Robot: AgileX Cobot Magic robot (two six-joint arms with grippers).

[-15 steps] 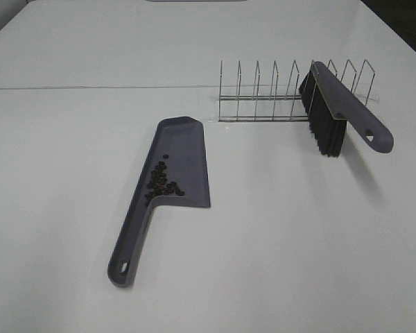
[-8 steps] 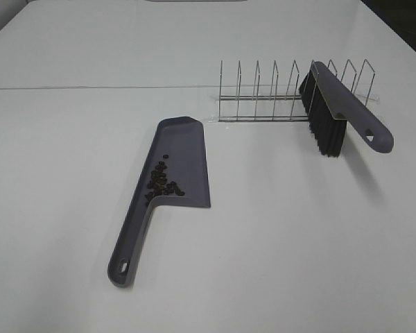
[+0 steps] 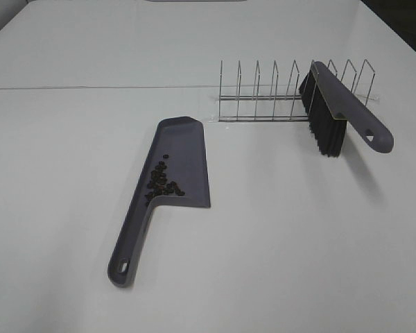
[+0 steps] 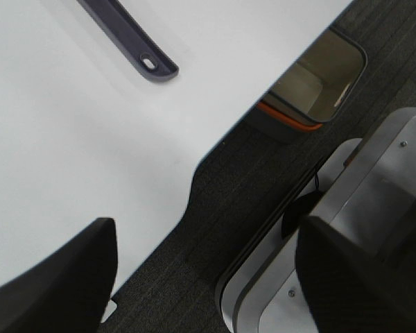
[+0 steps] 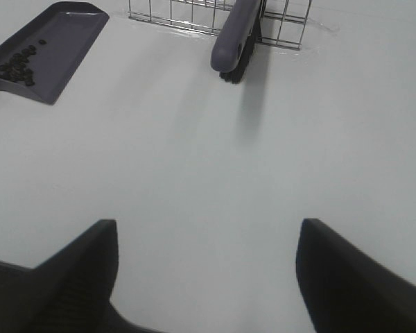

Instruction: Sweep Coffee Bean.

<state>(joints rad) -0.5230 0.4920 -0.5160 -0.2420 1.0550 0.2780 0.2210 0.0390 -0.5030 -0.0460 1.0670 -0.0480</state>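
Several tiny dark coffee beans [image 3: 163, 183] lie inside the purple-grey dustpan [image 3: 184, 149], near where its pan meets the handle [image 3: 129, 243]; they also show in the right wrist view [image 5: 17, 66]. The brush [image 3: 333, 111], with black bristles and a purple-grey handle, leans in the wire rack [image 3: 277, 97]. Neither gripper shows in the exterior view. My left gripper [image 4: 204, 277] is open and empty over the table's edge, with the dustpan handle's end [image 4: 149, 62] beyond it. My right gripper [image 5: 204, 277] is open and empty above bare table, well short of the brush [image 5: 236, 38].
The white table [image 3: 298, 243] holds only the dustpan, rack and brush. In the left wrist view the table's edge [image 4: 208, 149] drops to dark carpet, with a bin [image 4: 319, 83] and the robot's metal base [image 4: 347, 229] below.
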